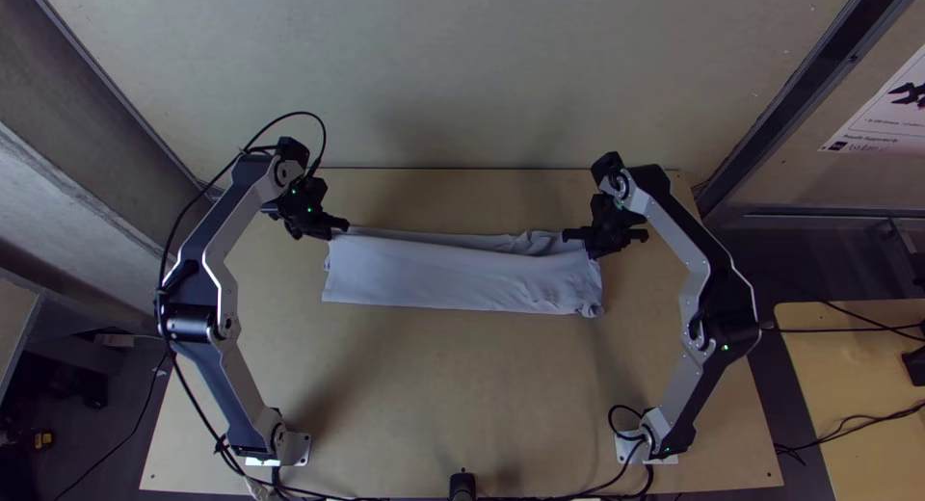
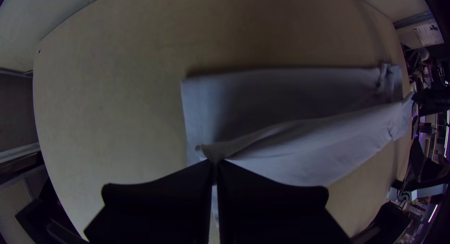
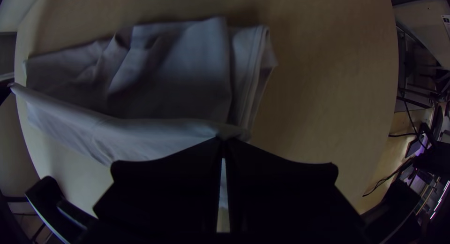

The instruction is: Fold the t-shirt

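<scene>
The pale grey cloth t-shirt (image 1: 453, 279) lies as a long strip mid-frame in the top view, its raised edge clamped by the flat-fingered black left gripper (image 2: 215, 162) and matching right gripper (image 3: 223, 141). Uneven lowering could skew the fold; rumpled layers at centre right could bunch.

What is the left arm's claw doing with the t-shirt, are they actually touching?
Touching. The left wrist view shows the left gripper with its fingertips together on a pinched, raised part of the t-shirt.
</scene>
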Robot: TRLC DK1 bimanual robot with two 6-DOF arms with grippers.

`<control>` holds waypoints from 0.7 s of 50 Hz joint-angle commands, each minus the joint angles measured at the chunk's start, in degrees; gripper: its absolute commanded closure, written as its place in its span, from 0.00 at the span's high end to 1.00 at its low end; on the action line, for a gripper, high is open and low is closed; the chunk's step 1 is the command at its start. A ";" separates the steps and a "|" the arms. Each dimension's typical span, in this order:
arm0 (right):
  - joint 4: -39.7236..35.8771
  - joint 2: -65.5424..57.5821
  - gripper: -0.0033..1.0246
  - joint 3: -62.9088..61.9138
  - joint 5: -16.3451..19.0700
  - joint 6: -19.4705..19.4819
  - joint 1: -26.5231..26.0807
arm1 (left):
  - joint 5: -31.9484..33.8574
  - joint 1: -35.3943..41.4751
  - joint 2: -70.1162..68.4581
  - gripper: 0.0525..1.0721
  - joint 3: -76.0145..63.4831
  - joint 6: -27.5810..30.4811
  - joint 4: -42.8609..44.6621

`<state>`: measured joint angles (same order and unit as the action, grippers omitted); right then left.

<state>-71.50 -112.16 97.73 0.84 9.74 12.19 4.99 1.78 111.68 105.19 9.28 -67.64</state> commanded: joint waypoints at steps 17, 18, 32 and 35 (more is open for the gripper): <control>0.58 -14.05 0.46 15.21 -0.75 -1.74 -2.96 | 0.02 -1.08 11.63 0.98 9.60 0.04 -1.71; 0.67 -14.32 0.52 15.91 -0.75 -1.74 -3.13 | 0.02 -1.08 11.90 0.96 9.86 -0.58 -1.36; 0.31 -13.79 0.96 24.17 -0.67 0.11 -6.74 | 8.01 -3.89 11.37 0.96 11.71 -2.33 -0.30; 0.31 -12.73 0.96 24.96 -0.67 0.37 -7.35 | 10.74 -4.86 10.75 0.96 11.80 -2.42 -0.30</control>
<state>-70.76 -126.85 120.75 0.80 8.95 5.87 12.21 -1.02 123.70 115.46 7.31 -67.57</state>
